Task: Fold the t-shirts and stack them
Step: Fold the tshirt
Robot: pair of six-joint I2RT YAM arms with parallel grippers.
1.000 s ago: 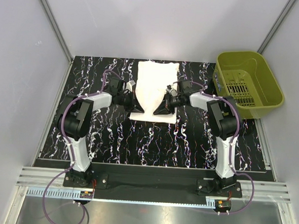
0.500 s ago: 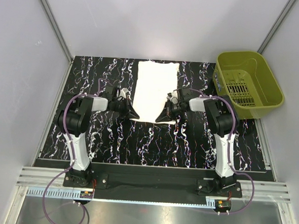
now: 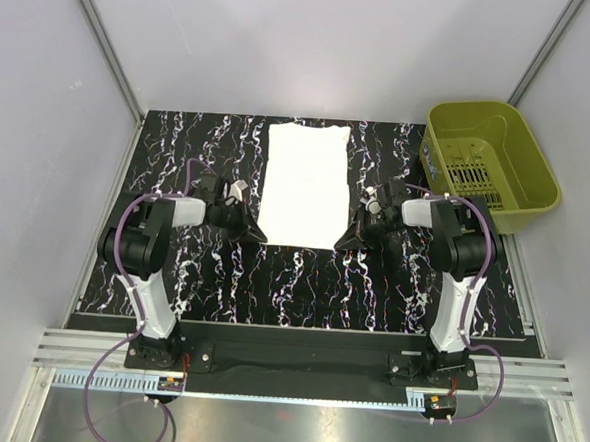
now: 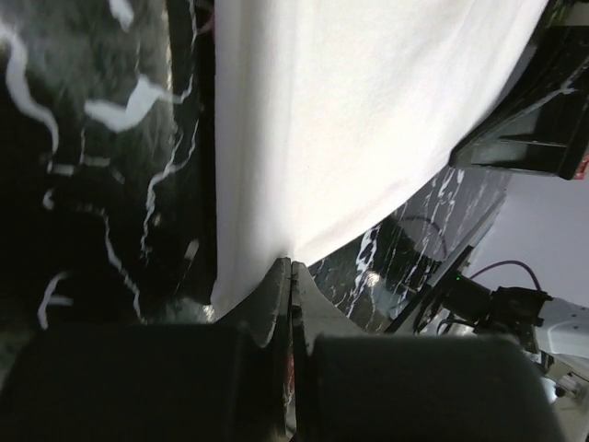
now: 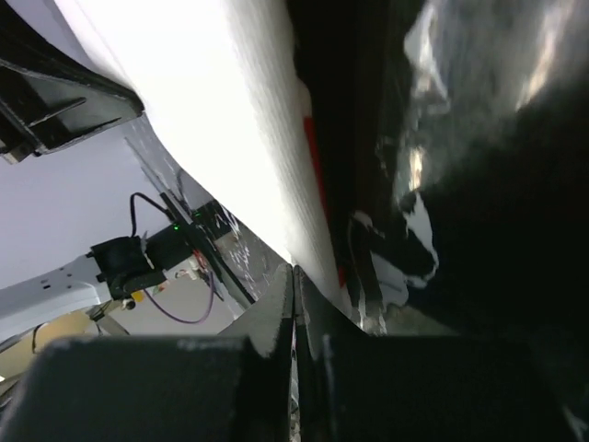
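The top external camera looks steeply down from above and behind the near edge of the bench (image 3: 221, 277), far enough back to take in all of it. Each wrist camera rides low and very close to the bench, looking along its own hand: the left hand (image 4: 290, 272) and the right hand (image 5: 293, 276). All three views share the near edge of the t-shirt (image 3: 305, 187). The left wrist view also catches the right arm (image 4: 517, 308), and the right wrist view the left arm (image 5: 115, 258)

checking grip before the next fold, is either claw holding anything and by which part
Neither is; both are shut and smoothing the folded white t-shirt: left claw pressing on its near left corner, right claw on its near right corner.
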